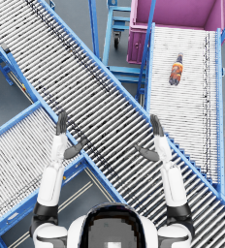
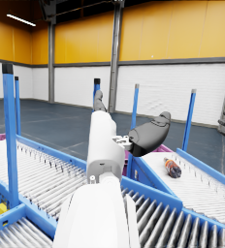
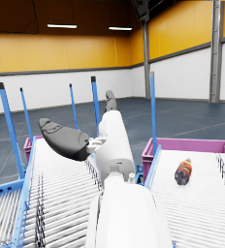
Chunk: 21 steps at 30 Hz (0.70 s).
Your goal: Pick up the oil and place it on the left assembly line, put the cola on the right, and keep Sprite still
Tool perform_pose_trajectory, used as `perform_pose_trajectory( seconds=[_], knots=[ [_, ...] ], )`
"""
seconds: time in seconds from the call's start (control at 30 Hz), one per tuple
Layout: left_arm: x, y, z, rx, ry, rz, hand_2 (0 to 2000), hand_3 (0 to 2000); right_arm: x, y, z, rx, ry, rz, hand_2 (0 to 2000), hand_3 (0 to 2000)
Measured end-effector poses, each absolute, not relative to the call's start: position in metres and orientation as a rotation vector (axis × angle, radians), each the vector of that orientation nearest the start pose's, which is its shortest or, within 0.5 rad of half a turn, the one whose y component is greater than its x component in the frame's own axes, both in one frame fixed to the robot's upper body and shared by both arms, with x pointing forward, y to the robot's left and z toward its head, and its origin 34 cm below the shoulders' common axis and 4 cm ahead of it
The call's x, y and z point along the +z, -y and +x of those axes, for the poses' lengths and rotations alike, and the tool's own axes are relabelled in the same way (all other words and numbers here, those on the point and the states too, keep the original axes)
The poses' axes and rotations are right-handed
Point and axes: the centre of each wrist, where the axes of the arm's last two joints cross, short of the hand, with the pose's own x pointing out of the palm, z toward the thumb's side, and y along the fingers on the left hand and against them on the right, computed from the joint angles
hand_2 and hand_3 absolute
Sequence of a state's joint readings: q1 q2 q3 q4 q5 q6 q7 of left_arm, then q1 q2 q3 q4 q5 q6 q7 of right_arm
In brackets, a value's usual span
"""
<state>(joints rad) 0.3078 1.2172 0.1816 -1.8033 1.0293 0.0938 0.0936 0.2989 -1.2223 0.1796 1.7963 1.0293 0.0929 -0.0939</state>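
Observation:
A dark bottle with an orange-red label (image 1: 176,69) lies on its side on the right roller line (image 1: 201,121), far ahead of my right hand. It also shows in the left wrist view as the bottle (image 2: 172,167) and in the right wrist view as the bottle (image 3: 183,172). My left hand (image 1: 65,138) hovers over the left edge of the middle diagonal line (image 1: 100,101), fingers straight and thumb spread, holding nothing. My right hand (image 1: 155,143) hovers over the same line's right side, also spread and holding nothing. The left hand (image 2: 148,135) and right hand (image 3: 66,139) appear bare. No other bottle is in view.
A pink bin (image 1: 182,14) stands at the far end of the right line. The left roller line (image 1: 12,155) runs below my left arm. Blue rails and upright posts (image 2: 10,126) border every line. Grey floor lies between the frames.

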Motion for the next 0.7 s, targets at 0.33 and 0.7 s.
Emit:
perform_pose_trajectory(
  seconds=[0.33,0.7],
  knots=[
    [0.2288,-0.2008,0.2546,-1.776,0.389,0.076,0,0,0.2287,0.2008,0.2546,1.97,0.377,-0.136,0,0],
    [0.2286,-0.2007,0.2545,-1.777,0.388,0.074,0,0,0.2286,0.2007,0.2545,1.971,0.376,-0.134,0,0]
  ],
)
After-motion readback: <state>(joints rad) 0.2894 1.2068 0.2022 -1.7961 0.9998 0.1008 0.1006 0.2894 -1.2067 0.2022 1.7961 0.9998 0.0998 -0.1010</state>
